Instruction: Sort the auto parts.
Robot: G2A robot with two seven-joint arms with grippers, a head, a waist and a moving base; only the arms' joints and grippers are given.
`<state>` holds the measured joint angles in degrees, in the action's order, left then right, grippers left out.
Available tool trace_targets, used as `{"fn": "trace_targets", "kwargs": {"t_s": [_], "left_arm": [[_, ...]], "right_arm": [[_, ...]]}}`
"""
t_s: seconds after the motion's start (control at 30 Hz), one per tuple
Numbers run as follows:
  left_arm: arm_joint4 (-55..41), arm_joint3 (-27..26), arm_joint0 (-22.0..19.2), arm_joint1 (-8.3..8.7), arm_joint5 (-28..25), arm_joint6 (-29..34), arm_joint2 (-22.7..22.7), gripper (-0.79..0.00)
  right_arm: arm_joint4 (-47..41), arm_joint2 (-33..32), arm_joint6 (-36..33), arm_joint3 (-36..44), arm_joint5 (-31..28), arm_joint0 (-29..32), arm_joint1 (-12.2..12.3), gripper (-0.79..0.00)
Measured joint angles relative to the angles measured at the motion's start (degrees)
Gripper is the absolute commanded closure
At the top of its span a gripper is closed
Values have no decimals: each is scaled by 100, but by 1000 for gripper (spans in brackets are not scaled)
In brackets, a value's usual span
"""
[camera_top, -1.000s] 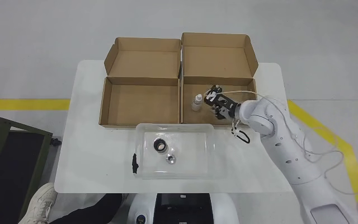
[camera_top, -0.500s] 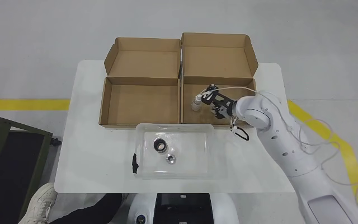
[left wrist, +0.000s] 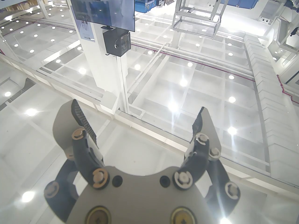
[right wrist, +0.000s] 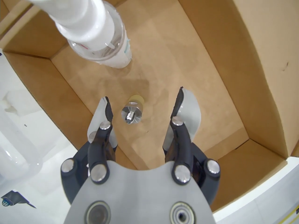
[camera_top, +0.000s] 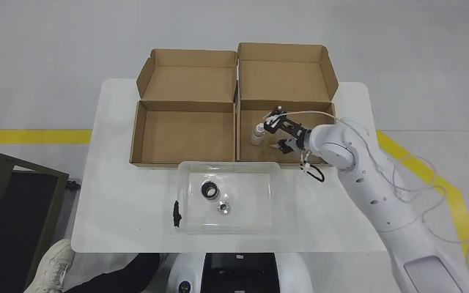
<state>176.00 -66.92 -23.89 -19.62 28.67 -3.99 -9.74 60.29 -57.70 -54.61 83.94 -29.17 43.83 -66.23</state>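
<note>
My right gripper (right wrist: 143, 95) hangs open inside the right cardboard box (right wrist: 186, 47), its jaws wide apart. Straight under it, a small silver metal part with a pale base (right wrist: 132, 115) stands on the box floor, free of both fingers. A clear bottle with a white cap (right wrist: 98, 36) stands upright just beyond it. From above, the right gripper (camera_top: 275, 126) is next to the bottle (camera_top: 258, 133) near the box's left wall. My left gripper (left wrist: 138, 106) is open, holds nothing and points up at the ceiling.
The left cardboard box (camera_top: 183, 135) stands beside the right box (camera_top: 253, 117), both with lids folded back. A clear plastic tray (camera_top: 229, 165) in front holds a dark ring (camera_top: 209, 192) and a small metal piece (camera_top: 223, 209). A black part (camera_top: 176, 213) lies on the table by the tray.
The right gripper barely moved while its jaws opened. The tray's contents and the black part stayed put.
</note>
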Motion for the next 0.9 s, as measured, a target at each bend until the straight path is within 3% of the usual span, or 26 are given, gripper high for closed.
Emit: {"fn": "trace_targets", "kwargs": {"t_s": [0.27, 0.37, 0.43, 0.53, 0.9], "left_arm": [[0, 0, 0, 0, 0, 0, 0, -785], [0, 0, 0, 0, 0, 0, 0, -785], [0, 0, 0, 0, 0, 0, 0, -785], [0, 0, 0, 0, 0, 0, 0, -785], [0, 0, 0, 0, 0, 0, 0, -785]], "right_arm": [[-10, -481, 357, 1063, -156, 667, 159, -594], [85, -684, 459, 1631, -155, 1064, 229, -650], [182, -814, 545, 2037, -137, 1353, 273, -736], [282, -1000, 701, 2564, -167, 1742, 331, -779], [750, -1046, 1272, 3947, -730, 2854, 459, -785]]}}
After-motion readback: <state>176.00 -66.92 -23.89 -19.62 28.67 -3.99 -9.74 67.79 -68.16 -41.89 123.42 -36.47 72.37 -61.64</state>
